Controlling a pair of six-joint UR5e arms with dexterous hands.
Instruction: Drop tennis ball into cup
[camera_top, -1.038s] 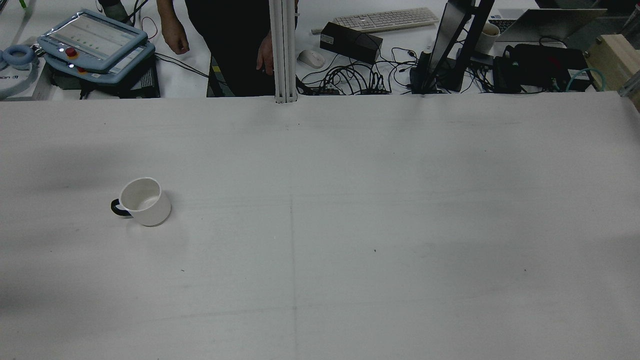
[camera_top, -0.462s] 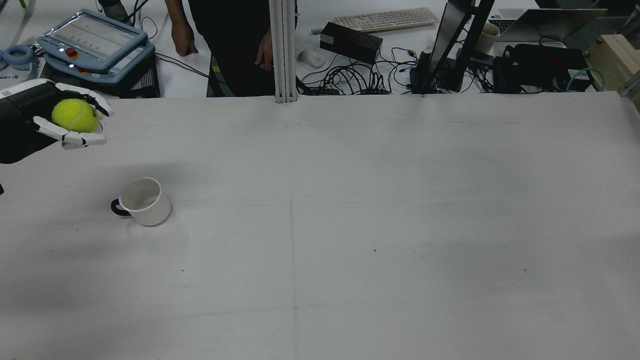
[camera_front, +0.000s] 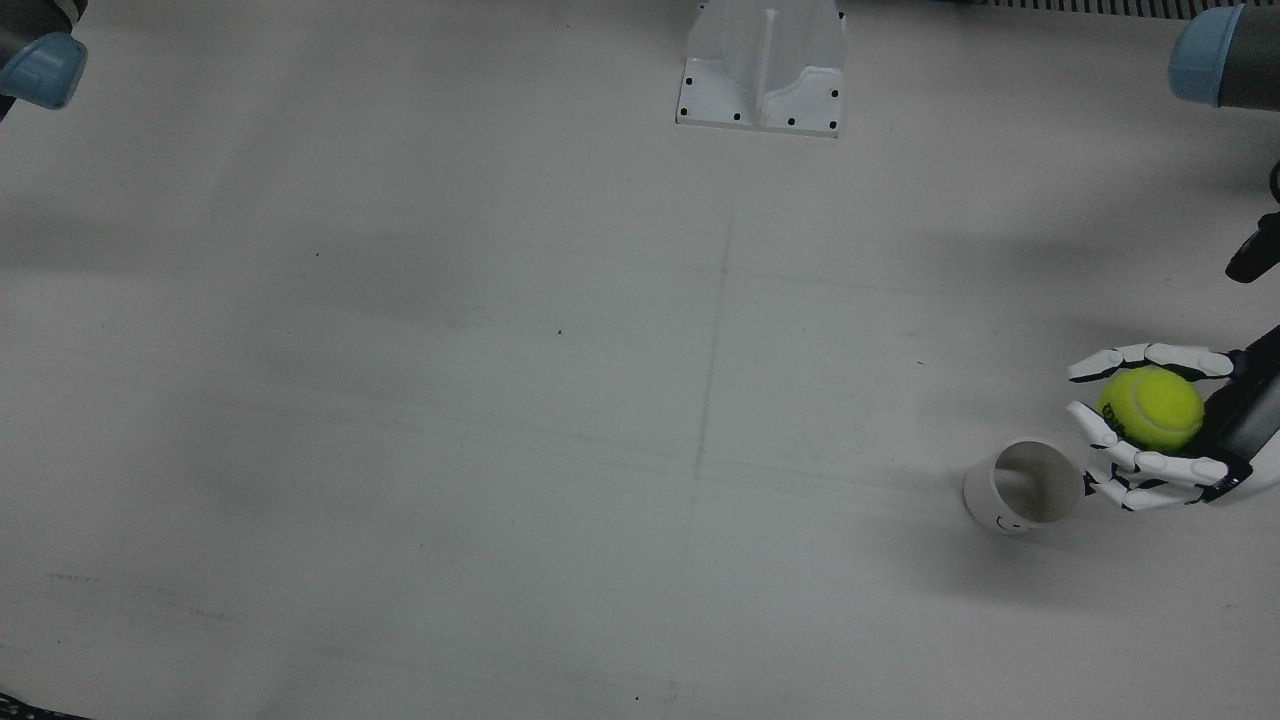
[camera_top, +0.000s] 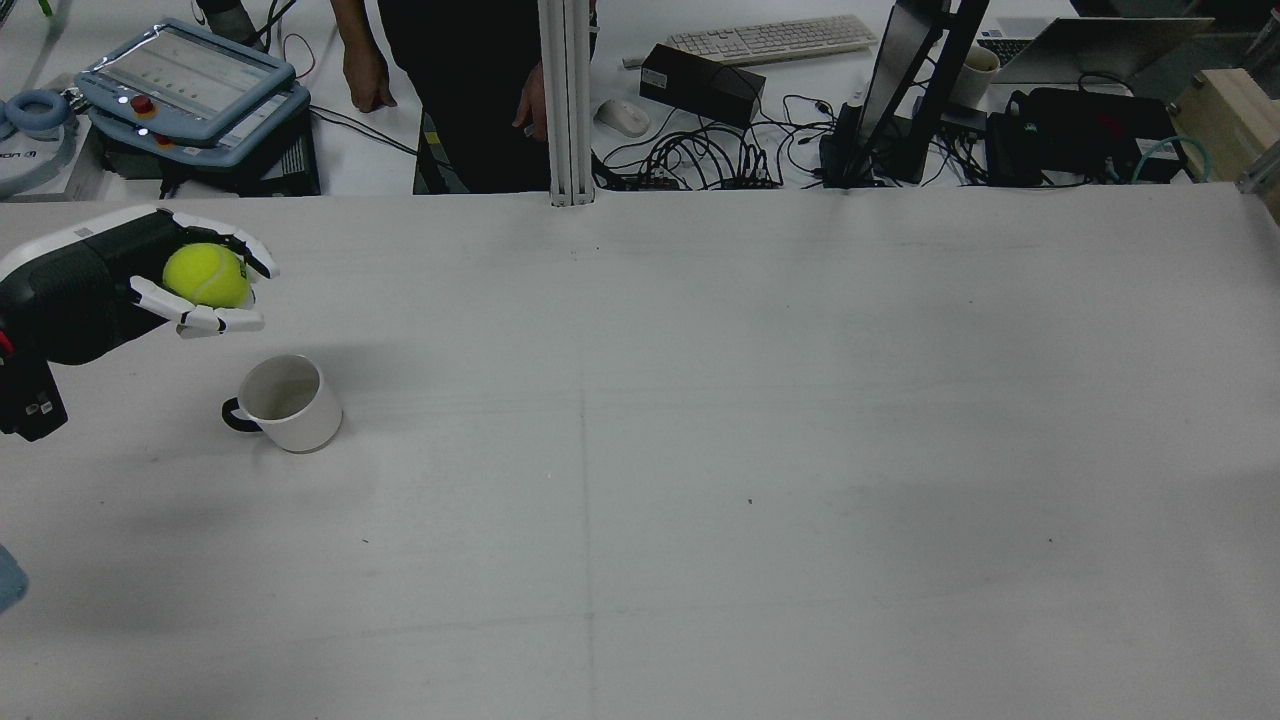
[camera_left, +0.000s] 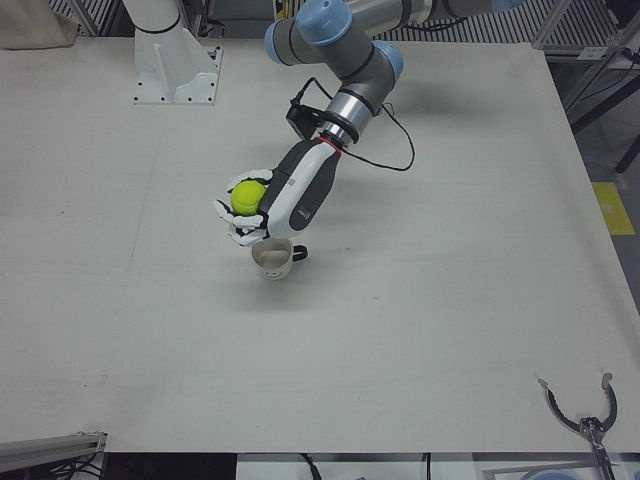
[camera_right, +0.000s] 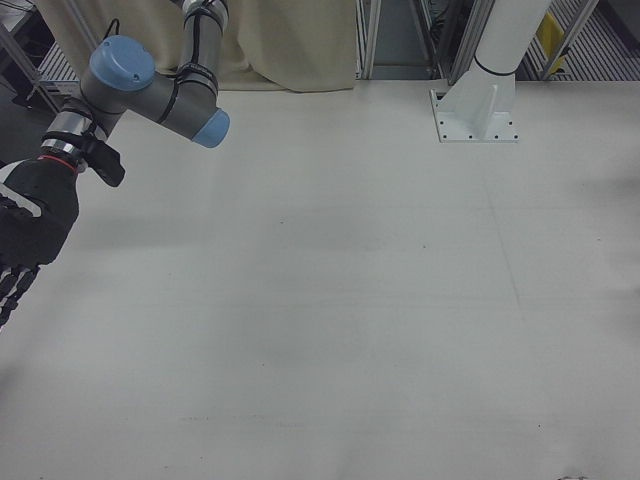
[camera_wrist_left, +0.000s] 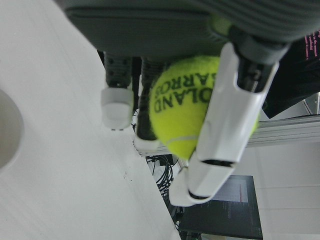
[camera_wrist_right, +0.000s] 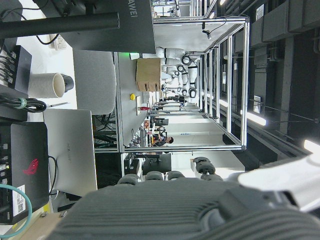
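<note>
Felt-covered yellow tennis ball sits caged in the left hand, fingers curled round its middle. Light and springy, it would likely bounce off the white ceramic cup unless released low. Right hand hangs empty, fingers extended.

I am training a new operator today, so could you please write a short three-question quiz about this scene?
1. True or false: the ball already lies in the cup.
2. Which hand holds the ball? A) left hand B) right hand C) neither
3. Fill in: the cup stands upright with its handle coloured ____.

Key: 1 false, as the ball is held above the table, beside the cup and not over its mouth; 2 A; 3 black.
</note>
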